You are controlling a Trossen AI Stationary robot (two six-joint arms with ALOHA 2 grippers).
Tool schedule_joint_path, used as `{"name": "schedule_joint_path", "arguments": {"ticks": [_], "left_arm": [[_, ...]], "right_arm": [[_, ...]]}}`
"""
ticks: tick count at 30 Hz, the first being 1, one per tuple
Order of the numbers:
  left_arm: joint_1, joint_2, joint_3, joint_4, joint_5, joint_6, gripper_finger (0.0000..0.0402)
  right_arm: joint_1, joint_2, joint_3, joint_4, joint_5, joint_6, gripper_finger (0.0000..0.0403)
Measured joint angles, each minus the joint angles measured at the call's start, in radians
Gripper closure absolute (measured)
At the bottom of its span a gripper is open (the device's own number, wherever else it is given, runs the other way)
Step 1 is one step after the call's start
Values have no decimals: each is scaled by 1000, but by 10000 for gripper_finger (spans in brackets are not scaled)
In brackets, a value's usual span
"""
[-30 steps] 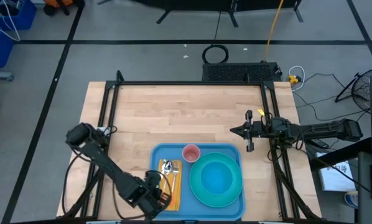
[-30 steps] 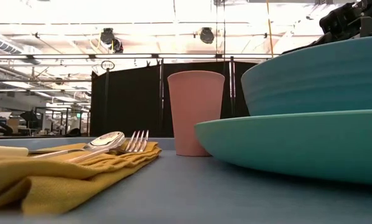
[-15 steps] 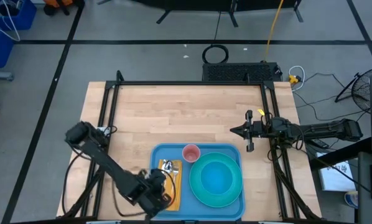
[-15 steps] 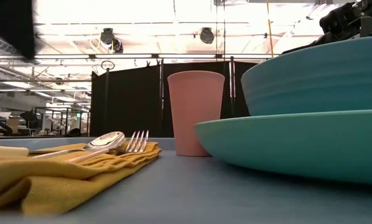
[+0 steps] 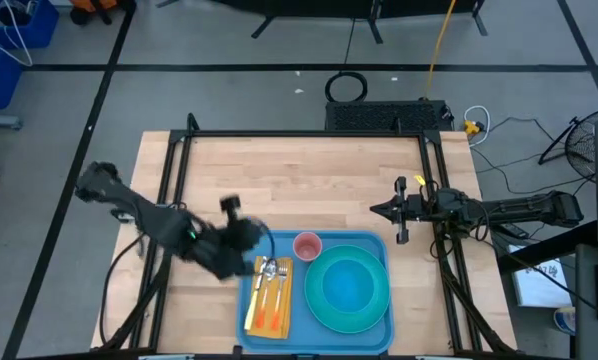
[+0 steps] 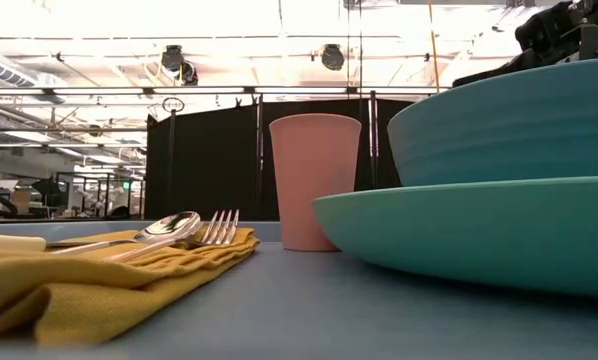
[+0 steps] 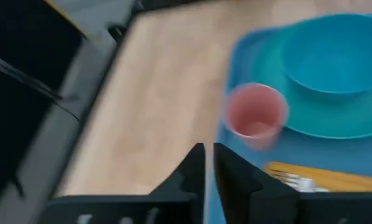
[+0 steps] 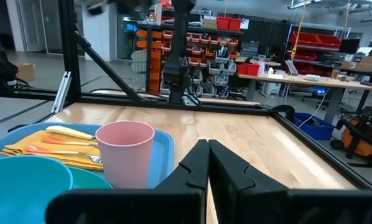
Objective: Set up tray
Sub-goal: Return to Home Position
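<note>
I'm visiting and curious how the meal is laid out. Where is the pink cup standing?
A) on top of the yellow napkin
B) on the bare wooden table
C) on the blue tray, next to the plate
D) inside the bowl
C: from above, the pink cup stands on the blue tray, at the edge of the turquoise plate and clear of the yellow napkin.

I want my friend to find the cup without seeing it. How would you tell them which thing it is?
Look for the big blue tray on the wooden table. At the tray's edge, between the yellow napkin and the turquoise plate, stands the cup. It is the only pink thing there, small, round and upright.
</note>
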Motion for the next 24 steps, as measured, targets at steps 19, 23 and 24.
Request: {"name": "schedule_joint_path", "arguments": {"ticks": [19,23,24], "left_arm": [[593,-344,-7,342,550,793,397],[755,-347,-147,449,776,788,399],[784,-350,-203,508,835,780,399]], "right_arm": [[1,2,0,59,-1,-72,403],[1,2,0,107,-2,-53,403],[1,2,0,119,-2,-40,403]]}}
